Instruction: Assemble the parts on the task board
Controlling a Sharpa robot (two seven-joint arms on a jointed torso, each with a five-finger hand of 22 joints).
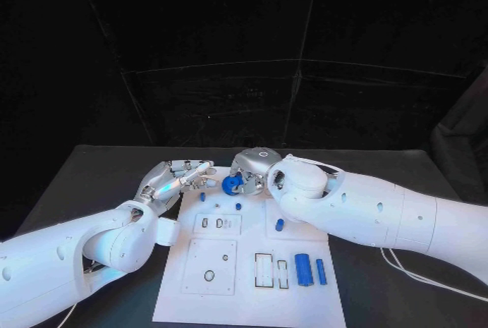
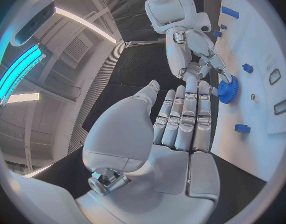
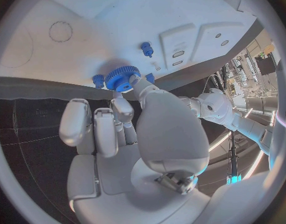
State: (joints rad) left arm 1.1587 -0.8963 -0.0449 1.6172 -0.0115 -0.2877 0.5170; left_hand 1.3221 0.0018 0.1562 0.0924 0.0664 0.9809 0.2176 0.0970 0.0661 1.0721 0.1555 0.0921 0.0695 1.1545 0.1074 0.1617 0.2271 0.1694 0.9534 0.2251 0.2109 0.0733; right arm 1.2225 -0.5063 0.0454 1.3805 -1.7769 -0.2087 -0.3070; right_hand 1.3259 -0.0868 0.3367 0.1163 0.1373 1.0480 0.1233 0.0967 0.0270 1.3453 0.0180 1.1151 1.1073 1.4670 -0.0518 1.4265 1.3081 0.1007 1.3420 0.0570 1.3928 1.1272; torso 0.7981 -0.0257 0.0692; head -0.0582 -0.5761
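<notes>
The white task board (image 1: 244,286) lies in the middle of the black table. At its far end my right hand (image 1: 257,164) pinches a blue gear (image 1: 232,185) between thumb and fingers; the same gear (image 3: 122,78) sits at the fingertips of that hand (image 3: 133,129), close over the board. I cannot tell whether the gear touches the board. My left hand (image 1: 175,178) hovers beside the board's far left corner, fingers stretched out straight and holding nothing. From the left wrist, that hand (image 2: 183,119) points at the gear (image 2: 229,90).
A thick blue cylinder (image 1: 302,269) and a thin blue pin (image 1: 321,271) lie near the board's right edge, with a small blue piece (image 1: 278,224) further up. Small blue pegs (image 1: 202,197) stand near the gear. Slots and holes mark the board's near half.
</notes>
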